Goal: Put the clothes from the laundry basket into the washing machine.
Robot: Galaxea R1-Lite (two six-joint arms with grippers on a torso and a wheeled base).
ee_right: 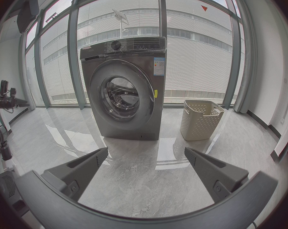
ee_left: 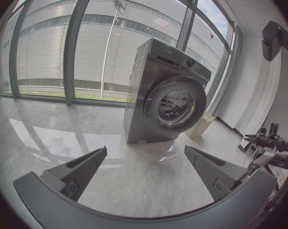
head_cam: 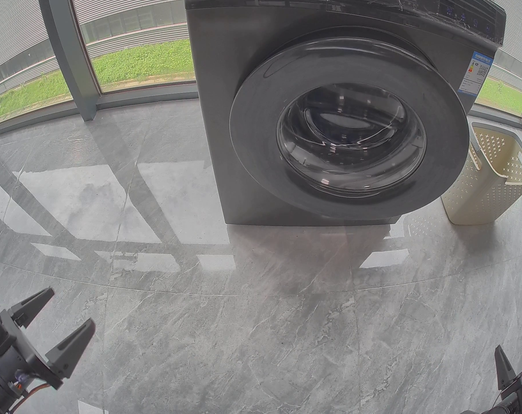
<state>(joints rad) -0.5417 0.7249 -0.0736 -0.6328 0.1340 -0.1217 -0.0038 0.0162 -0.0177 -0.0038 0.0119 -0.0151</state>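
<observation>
Floor (head_cam: 244, 329): glossy grey marble-look tiles, with bright patches of window light lying across them.
Room: tall glass windows (head_cam: 140, 58) run along the far edge of the floor. Outside I can see grass and a ribbed grey building. On the right side there's a white wall with a curtain.
Washing machine (head_cam: 226, 87): dark grey front-loader standing on the floor near that far edge, back to the windows. The top panel has plastic film on it.
Door (head_cam: 347, 127): round with a glass porthole, and it's ajar.
Laundry basket (head_cam: 491, 185): cream perforated plastic, upright on the floor just beside the machine's right side, toward the far right corner by the glass. Can't tell from my feeds what's inside it.
Left hand (head_cam: 70, 307): hangs low over the near left part of the floor, well apart from the machine. It's released, fingers spread wide with nothing between them. Its wrist cam faces the machine at an angle.
Right hand (ee_right: 146, 148): low over the near right part of the floor, also well apart from everything. It's released and empty too. Its wrist cam looks toward the machine and the basket.
</observation>
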